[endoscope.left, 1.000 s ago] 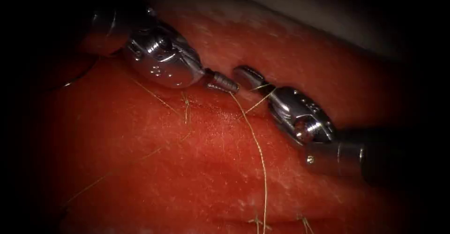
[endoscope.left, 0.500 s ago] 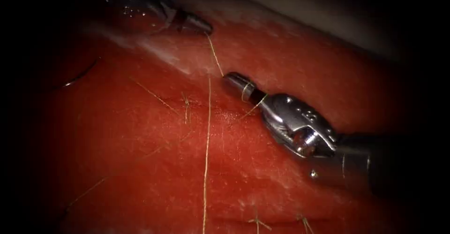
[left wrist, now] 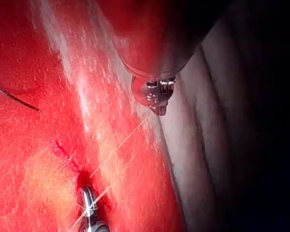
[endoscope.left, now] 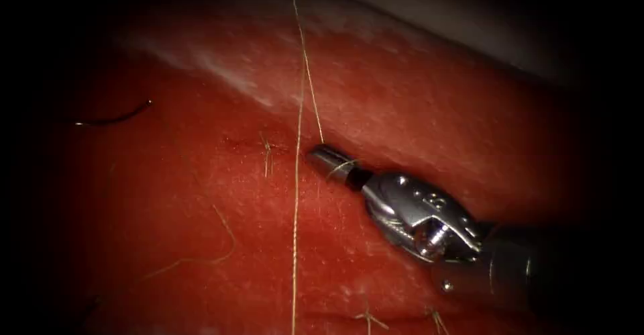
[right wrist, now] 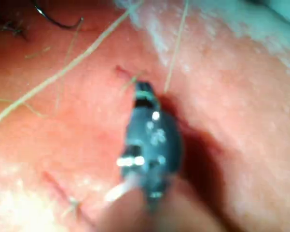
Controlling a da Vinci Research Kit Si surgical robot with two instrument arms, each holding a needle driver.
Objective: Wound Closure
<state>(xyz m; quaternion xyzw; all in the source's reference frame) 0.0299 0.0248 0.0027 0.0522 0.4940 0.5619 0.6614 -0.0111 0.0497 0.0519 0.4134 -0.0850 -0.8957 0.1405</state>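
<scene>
Gone up and away from the red tissue (endoscope.left: 201, 241), the left end effector (left wrist: 157, 96) draws the pale thread (endoscope.left: 296, 194) taut. Left of the cut (endoscope.left: 268, 148) lies the dark curved needle (endoscope.left: 114, 117), free. Right end effector (endoscope.left: 332, 162) sits clenched, thread looped round it.

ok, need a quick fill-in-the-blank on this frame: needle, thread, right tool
1. The needle lies on the tissue, held by ____ tool.
2. A loop of thread is wrapped around the ____ tool, near its tip.
3. By the endoscope view, the needle lies to the ____ of the right tool.

Missing words: neither; right; left
</scene>
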